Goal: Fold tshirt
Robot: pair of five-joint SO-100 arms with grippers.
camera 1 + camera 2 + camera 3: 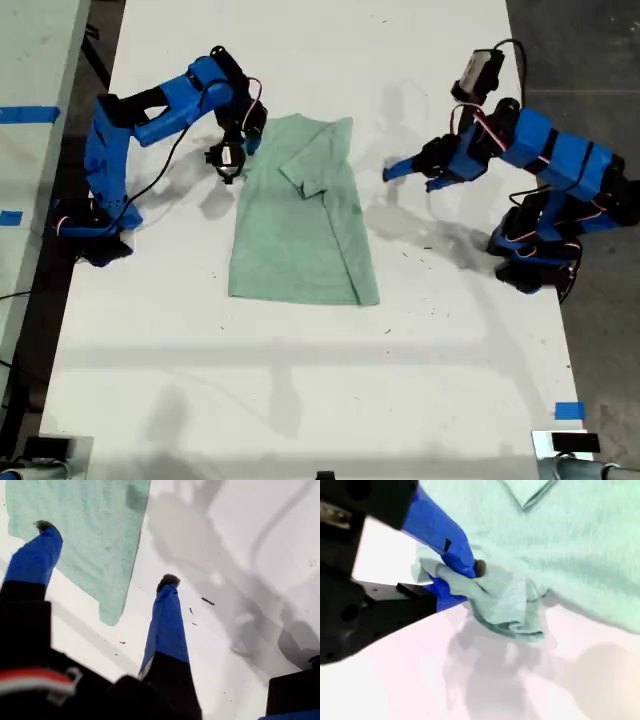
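The pale mint-green tshirt (300, 220) lies on the white table (300, 390), collar end toward the far edge, its side at the exterior view's right folded inward with a sleeve over the middle. My second gripper (238, 150) is at the shirt's far corner on the exterior view's left. In its wrist view the second gripper (465, 580) is shut on a bunched fold of the tshirt (580, 545). My first gripper (405, 172) hovers open over bare table at the exterior view's right of the shirt. In its wrist view the first gripper (107, 554) has its fingers wide apart, with the tshirt (85, 530) beyond them.
Both arm bases stand on the table's side edges, one at each side of the exterior view. Blue tape marks (570, 410) sit near the table's near corner at the exterior view's right. Dark floor (590, 60) borders the table there.
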